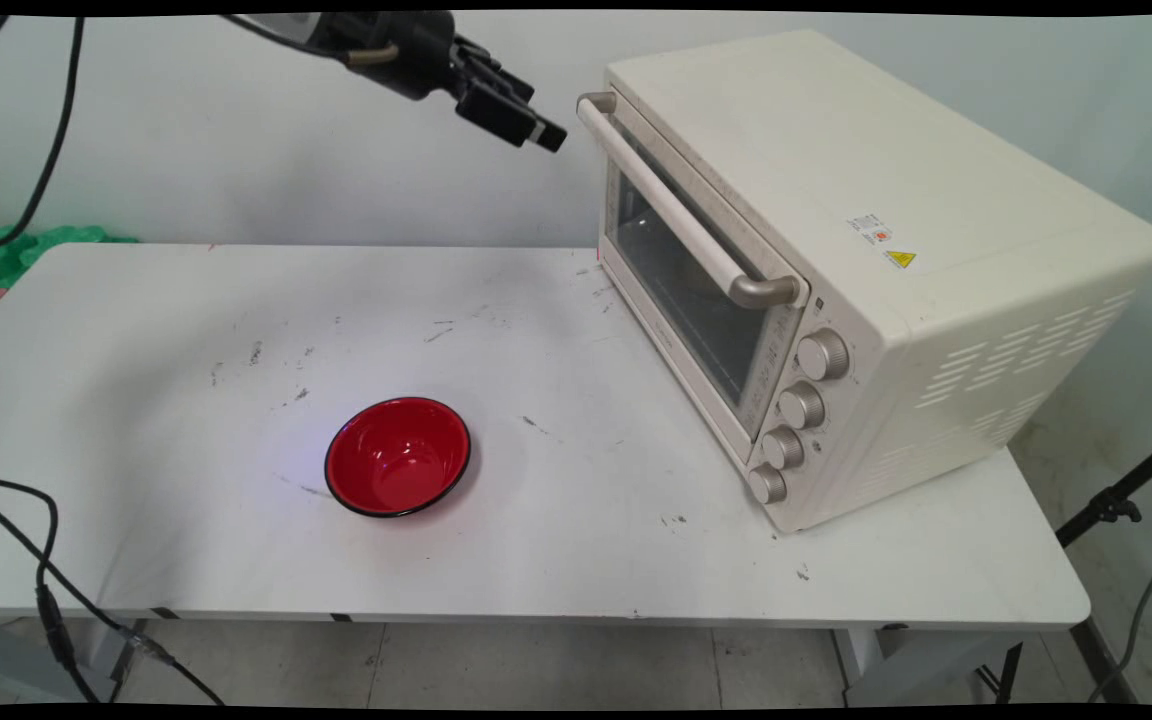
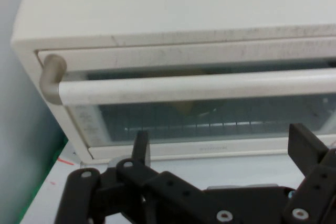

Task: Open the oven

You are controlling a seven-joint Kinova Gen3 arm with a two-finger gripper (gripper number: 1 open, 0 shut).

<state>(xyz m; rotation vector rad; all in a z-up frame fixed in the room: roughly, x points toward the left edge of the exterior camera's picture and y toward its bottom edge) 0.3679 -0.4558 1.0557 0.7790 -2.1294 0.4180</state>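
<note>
My black gripper (image 1: 539,130) hangs high above the table's far side, just left of the far end of the oven's handle (image 1: 676,205) and apart from it. In the hand view the gripper (image 2: 223,148) is open, its two fingers spread wide with nothing between them, facing the handle (image 2: 199,87) and the glass door behind it. The cream toaster oven (image 1: 836,230) stands on the right of the white table (image 1: 186,330) with its door shut. A red bowl (image 1: 398,456) with a black rim sits empty near the table's middle front, far below the gripper.
Several round knobs (image 1: 801,405) run down the oven's near front corner. Green and red items (image 1: 26,250) lie beyond the table's far left edge. Black cables (image 1: 41,560) hang at the left front. A black stand leg (image 1: 1116,500) rises at the right.
</note>
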